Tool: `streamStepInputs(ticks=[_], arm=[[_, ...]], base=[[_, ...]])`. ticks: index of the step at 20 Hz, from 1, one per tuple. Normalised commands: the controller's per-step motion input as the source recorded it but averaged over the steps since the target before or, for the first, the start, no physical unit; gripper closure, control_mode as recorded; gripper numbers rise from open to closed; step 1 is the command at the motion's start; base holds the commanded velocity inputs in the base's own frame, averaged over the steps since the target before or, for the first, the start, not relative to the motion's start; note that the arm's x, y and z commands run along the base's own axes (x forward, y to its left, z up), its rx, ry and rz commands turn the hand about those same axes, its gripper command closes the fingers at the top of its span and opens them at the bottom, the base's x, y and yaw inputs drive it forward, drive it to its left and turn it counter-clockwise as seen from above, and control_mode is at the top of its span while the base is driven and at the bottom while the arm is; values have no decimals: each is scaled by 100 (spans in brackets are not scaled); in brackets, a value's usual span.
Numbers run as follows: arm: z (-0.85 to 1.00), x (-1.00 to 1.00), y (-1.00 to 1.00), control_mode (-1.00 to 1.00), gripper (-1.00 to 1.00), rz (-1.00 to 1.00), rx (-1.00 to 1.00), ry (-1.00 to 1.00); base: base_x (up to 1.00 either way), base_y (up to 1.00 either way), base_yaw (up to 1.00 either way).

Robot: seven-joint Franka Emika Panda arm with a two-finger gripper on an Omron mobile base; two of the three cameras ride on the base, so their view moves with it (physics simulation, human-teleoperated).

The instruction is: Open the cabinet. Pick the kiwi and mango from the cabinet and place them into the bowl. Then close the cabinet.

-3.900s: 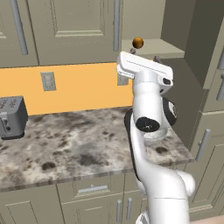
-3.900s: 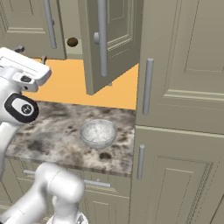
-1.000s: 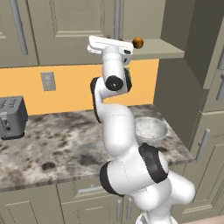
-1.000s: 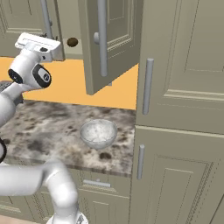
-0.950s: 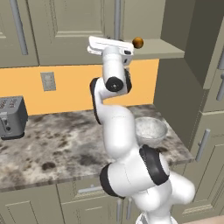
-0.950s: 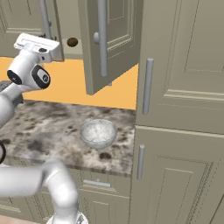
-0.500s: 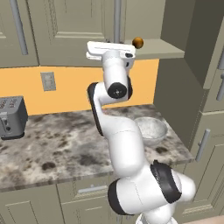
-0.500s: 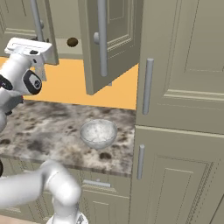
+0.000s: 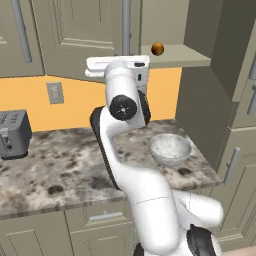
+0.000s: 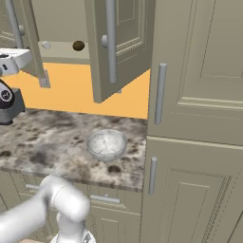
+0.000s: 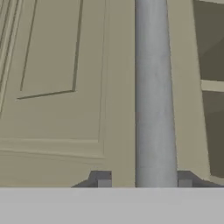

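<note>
**Gripper at the left door's bar handle, right door open**

On your far left in the left base view a toaster [image 9: 12,134] sits at the back of the granite counter [image 9: 60,170], with a wall outlet [image 9: 55,92] on the orange backsplash beyond it.

Your arm reaches up from the counter's edge to the cabinet [image 9: 85,35]. The hand is level at the bottom of the left door, right at its vertical bar handle [image 9: 126,27]. In the hand view you see the gripper [image 11: 144,183] with a dark tip on either side of that handle [image 11: 154,94], which runs up between them against the panelled door. The jaws stand partly apart around the bar; you cannot tell whether the tips press on it or merely straddle it.

Further right, the bowl [image 9: 170,149] rests on the counter near its right end, below the open cabinet. On the cabinet floor above it lies the mango [image 9: 157,49], near the front edge.

From the right base view you see the kiwi [image 10: 78,46] on that same floor, further back, and the right door [image 10: 116,45] swung out over the bowl [image 10: 107,144].
</note>
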Motion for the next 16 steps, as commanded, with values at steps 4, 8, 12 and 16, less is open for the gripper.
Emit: streamStepInputs(ticks=[4,8,12,16], arm=[[-100,-100,100,-100,100,3,-41,-26],[-38,-100,100,-100,100,-4,-14,-8],[17,-80,69,-100,-100,-6,-16,-6],[93,-89,-67,-100,-100,0,26,-24]], base=[[0,0,0],[0,0,0],[0,0,0],[0,0,0]])
